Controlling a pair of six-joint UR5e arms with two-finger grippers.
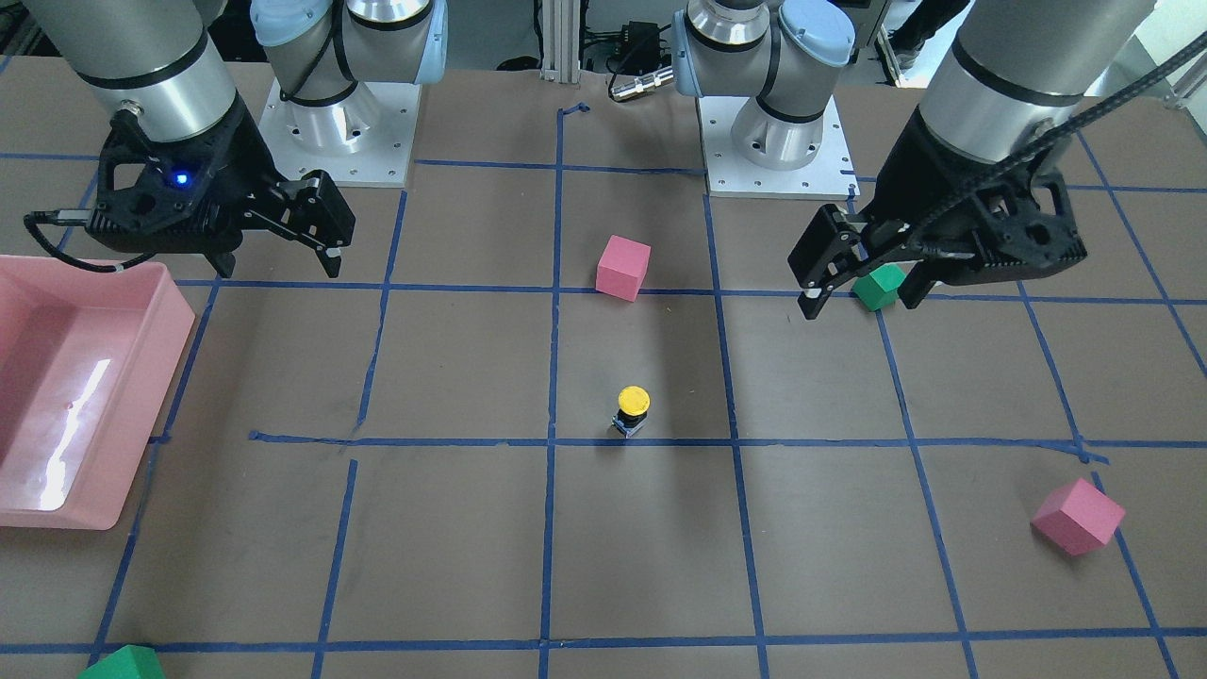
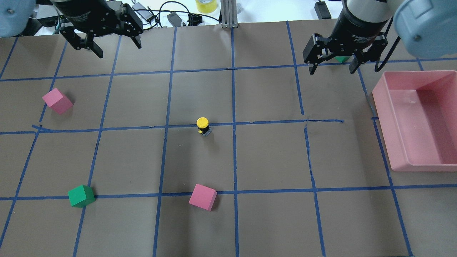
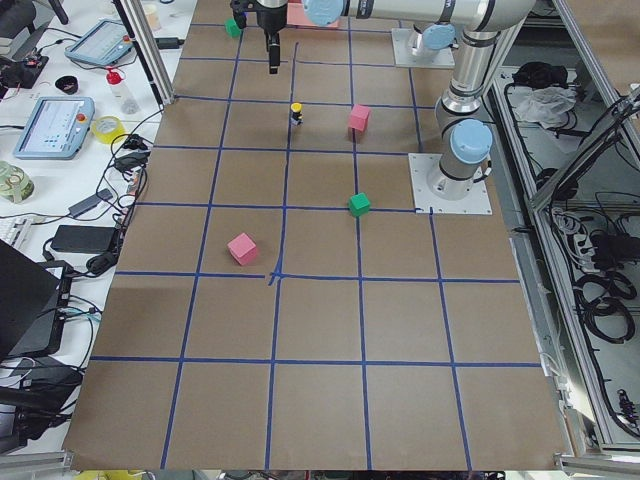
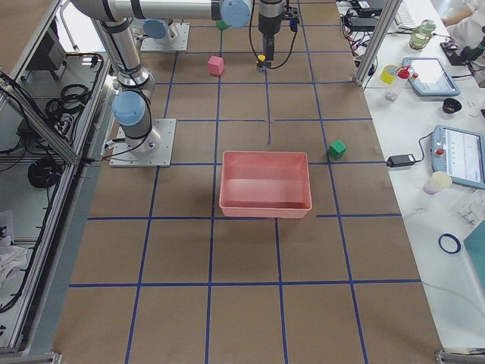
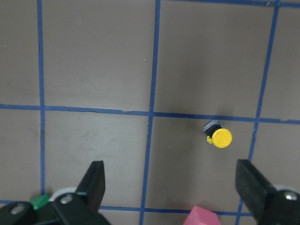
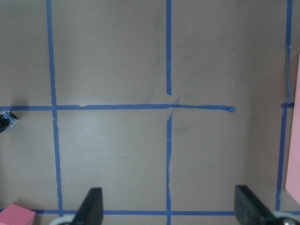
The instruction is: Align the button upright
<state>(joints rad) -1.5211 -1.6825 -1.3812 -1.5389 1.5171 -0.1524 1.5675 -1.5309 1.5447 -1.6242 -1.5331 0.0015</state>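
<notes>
Overhead exterior shows button (image 2: 203,126): round yellow cap, black cylinder.

Brown paper is covering the table (image 2: 271,157), with blue tape lines (image 2: 233,89) crossing it in a grid. A white workbench (image 4: 413,129) is running along the table's far edge, carrying tablets (image 4: 430,76) and a yellow tape roll (image 2: 204,5). An aluminium post (image 2: 228,14) is standing there.
</notes>
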